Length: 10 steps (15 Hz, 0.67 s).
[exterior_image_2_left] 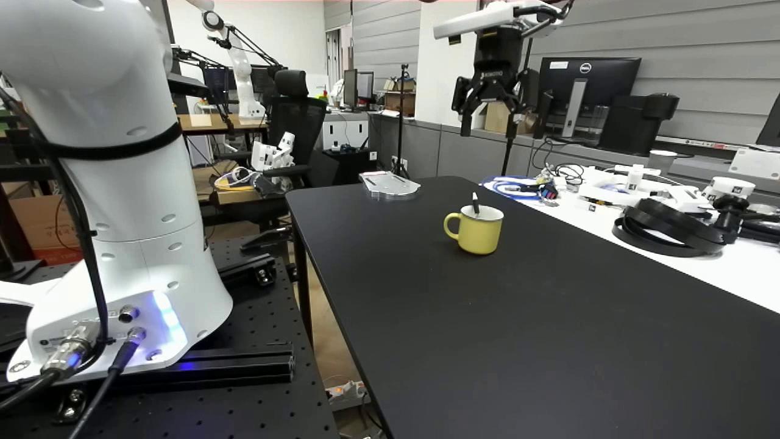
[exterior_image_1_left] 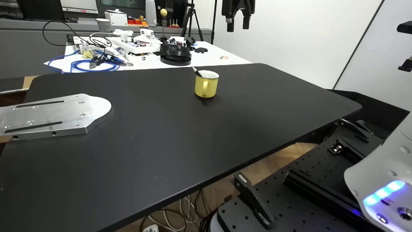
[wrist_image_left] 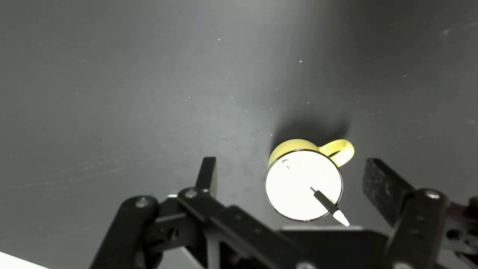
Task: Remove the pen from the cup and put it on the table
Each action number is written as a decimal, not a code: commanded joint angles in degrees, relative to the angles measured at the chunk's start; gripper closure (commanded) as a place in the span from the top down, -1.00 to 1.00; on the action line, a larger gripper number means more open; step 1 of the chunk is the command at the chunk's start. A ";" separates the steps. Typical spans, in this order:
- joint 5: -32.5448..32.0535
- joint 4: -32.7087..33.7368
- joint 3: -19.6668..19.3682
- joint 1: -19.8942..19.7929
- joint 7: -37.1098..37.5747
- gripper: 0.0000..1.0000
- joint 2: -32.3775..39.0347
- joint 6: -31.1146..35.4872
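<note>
Locate the pen (wrist_image_left: 326, 202) in the cup (exterior_image_1_left: 206, 84). It slants across the rim: the thin metallic end sits inside the cup, and the white end projects beyond the rim. In the wrist view, you see the white end below and to the right of the cup's centre, with the handle (wrist_image_left: 348, 151) at the upper right. The cup stands upright on the black table (exterior_image_1_left: 167, 135); its outside is yellow, its inside white.

Check the gripper (exterior_image_2_left: 488, 132): it hangs well above the table with its tips pointing downward, higher than the cup in both exterior views. The jaws stand wide apart and have hold of nothing. In the wrist view, you find the cup framed between them, closer to the one on the right of that picture.

Identify the surrounding items. A metal plate (exterior_image_1_left: 58, 112) with two long slots lies flat at one end of the table, well apart from the cup. Beside the table, a white worktop (exterior_image_1_left: 209, 59) carries a coil of blue cable (exterior_image_1_left: 112, 67) and a black loop-shaped item (exterior_image_1_left: 175, 53), among other parts. In an exterior view, you see the robot base (exterior_image_2_left: 195, 305), which shows a lit blue strip (exterior_image_2_left: 169, 318) and stands on a black perforated platform (exterior_image_2_left: 244, 402). Farther back, a monitor (exterior_image_2_left: 606, 85) stands behind the white worktop.
</note>
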 commanded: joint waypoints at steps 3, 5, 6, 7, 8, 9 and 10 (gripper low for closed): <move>-10.08 10.86 1.79 3.70 0.44 1.00 10.31 -3.43; -13.03 12.42 2.25 5.18 0.19 1.00 12.53 -3.22; -14.31 13.12 2.43 5.84 -0.14 1.00 13.65 -3.02; -15.40 13.86 2.58 6.49 -0.36 1.00 14.76 -2.87; -16.43 14.52 2.72 7.05 -0.48 1.00 15.71 -2.67; -17.21 15.18 2.87 7.57 -0.66 1.00 16.75 -2.29; -17.74 15.91 2.95 7.97 -1.06 1.00 17.78 -2.11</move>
